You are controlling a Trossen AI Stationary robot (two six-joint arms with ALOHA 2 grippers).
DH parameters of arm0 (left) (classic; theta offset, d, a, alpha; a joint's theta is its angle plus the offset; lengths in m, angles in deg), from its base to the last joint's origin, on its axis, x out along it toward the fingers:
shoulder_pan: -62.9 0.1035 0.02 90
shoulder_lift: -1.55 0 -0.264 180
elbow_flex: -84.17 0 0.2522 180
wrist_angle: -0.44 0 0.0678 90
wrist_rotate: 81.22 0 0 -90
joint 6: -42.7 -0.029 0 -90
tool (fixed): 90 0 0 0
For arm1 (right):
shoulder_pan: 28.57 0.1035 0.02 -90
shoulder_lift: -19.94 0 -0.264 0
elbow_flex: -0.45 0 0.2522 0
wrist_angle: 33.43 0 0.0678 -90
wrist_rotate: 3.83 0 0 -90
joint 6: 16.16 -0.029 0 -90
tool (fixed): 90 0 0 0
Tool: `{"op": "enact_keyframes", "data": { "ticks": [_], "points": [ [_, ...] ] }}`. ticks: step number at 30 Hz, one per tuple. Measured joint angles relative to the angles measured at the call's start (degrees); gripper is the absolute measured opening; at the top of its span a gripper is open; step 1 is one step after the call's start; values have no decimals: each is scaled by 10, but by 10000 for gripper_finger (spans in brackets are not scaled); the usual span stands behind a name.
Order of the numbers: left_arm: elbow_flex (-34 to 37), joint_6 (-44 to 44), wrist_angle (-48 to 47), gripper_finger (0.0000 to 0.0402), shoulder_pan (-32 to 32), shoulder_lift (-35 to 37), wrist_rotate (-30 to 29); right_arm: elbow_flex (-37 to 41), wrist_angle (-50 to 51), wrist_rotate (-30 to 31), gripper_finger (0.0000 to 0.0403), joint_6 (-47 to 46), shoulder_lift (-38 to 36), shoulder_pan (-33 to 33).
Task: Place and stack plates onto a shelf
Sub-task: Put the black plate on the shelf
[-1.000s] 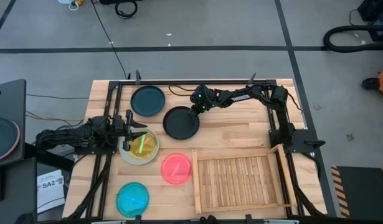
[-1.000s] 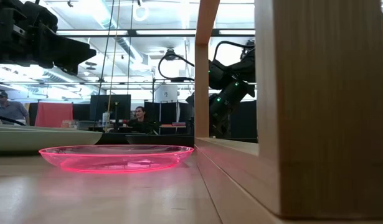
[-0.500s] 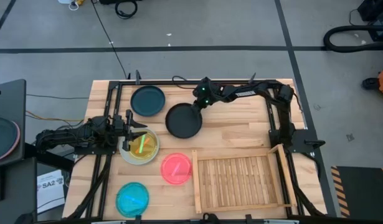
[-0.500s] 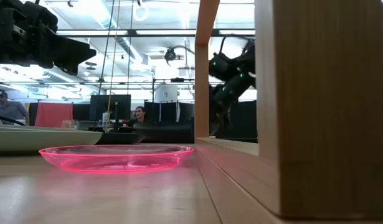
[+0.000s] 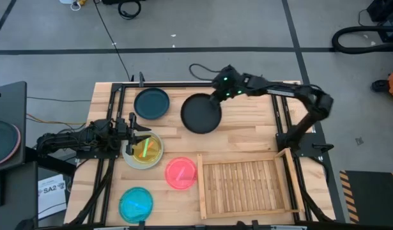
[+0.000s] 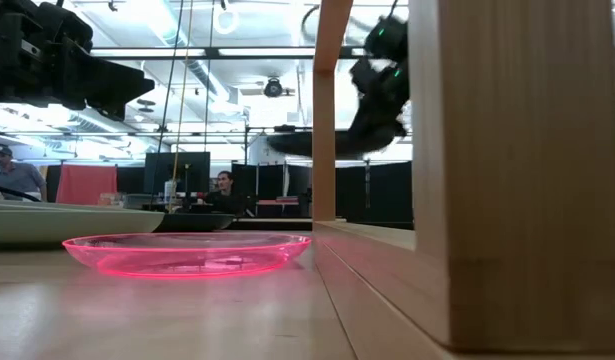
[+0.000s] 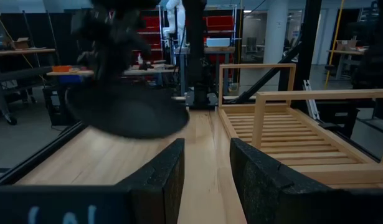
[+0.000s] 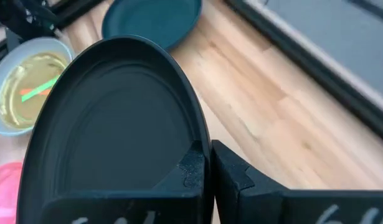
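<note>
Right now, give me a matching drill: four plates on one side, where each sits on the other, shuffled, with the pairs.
Things:
1. black plate
2. yellow-green plate
3. pink plate
4. cyan plate

Places or states:
A. flat on the tabletop just left of the shelf
B. held off the table by its rim in the right gripper
C. alone on the near left part of the table
D. resting inside the pale mint plate, beside the left gripper

Pairs: 1-B, 2-D, 3-A, 4-C
</note>
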Motion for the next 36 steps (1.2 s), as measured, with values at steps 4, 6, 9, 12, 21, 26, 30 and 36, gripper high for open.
{"op": "enact_keyframes", "data": {
  "ticks": [4, 6, 9, 12, 21, 26, 30, 36],
  "points": [
    [0, 0, 0, 135, 0, 0, 0, 0, 69, 3, 18, 11, -78, -8],
    [0, 0, 0, 135, 0, 0, 0, 0, 104, 1, 18, 11, -116, -10],
    [0, 0, 0, 135, 0, 0, 0, 0, 156, 0, 18, 15, -168, -11],
    [0, 0, 0, 135, 0, 0, 0, 0, 212, 0, 18, 20, -214, -4],
    [0, 0, 0, 135, 0, 0, 0, -1, 408, -6, 18, -9, -294, 76],
    [0, 0, 0, 135, 0, 0, 0, -1, 438, -6, 18, -41, -301, 162],
    [0, 0, 0, 135, 0, 0, 0, 0, 438, 1, 18, -50, -297, 232],
    [0, 0, 0, 135, 0, 0, 0, 28, 436, 5, 18, -100, -293, 335]
  ]
}}
